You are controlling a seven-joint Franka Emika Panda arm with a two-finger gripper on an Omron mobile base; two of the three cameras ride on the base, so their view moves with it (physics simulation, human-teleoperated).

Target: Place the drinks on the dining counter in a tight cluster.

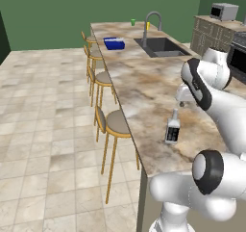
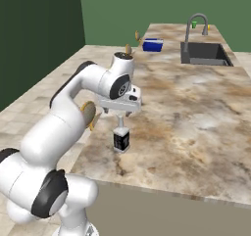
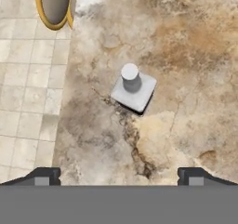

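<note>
The gripper point(image 2: 121, 113) hangs just above the pale bottle point(image 2: 121, 138), and its jaws stand wide open. In the hand view the two fingertips point(image 3: 44, 175) are far apart at the bottom, and between them lies only bare stone. The jaws hold nothing and touch nothing.

The bottle point(image 1: 173, 128) stands upright on the bench point(image 1: 144, 89), near the edge where the stools point(image 1: 115, 125) are and near the end closest to the robot. It has a pale body, a black label and a pale cap. From above, in the hand view, the bottle point(image 3: 133, 89) shows a square grey shoulder and a round white cap, and it sits a little above the middle of that view, apart from both fingertips. A stool seat point(image 3: 55, 4) shows at the top left there, beside the bench edge.

Farther along the bench there is a sink point(image 1: 162, 46) with a curved faucet point(image 1: 153, 26). A blue box point(image 1: 114, 43) lies to the stool side of the sink, well apart from the bottle. A small green cup point(image 1: 133, 22) stands at the far end.
</note>
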